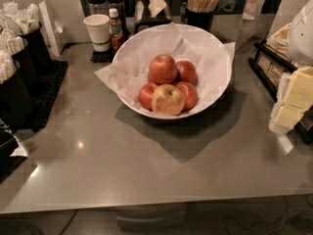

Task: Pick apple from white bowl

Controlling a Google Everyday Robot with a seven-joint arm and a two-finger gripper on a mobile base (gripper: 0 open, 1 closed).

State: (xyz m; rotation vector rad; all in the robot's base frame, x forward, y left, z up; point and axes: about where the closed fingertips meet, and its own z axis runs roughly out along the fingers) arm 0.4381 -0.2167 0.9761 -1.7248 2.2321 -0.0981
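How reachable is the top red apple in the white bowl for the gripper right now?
Probably reachable: the gripper sits at the right edge, beside the white bowl, and the apple lies topmost and uncovered, with nothing standing between them.

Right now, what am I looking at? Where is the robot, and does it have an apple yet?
This is one picture from the robot's only camera, looking down on a grey counter. The robot is a rolling base with one arm that ends in a pincer. The pale yellow blocky shape at the right edge looks like that pincer. It is off to the side of the white bowl and holds no apple. The paper-lined bowl has a pile of apples. The apple it wants is the big, evenly red one on top. Behind the bowl stand a paper cup and a small bottle.
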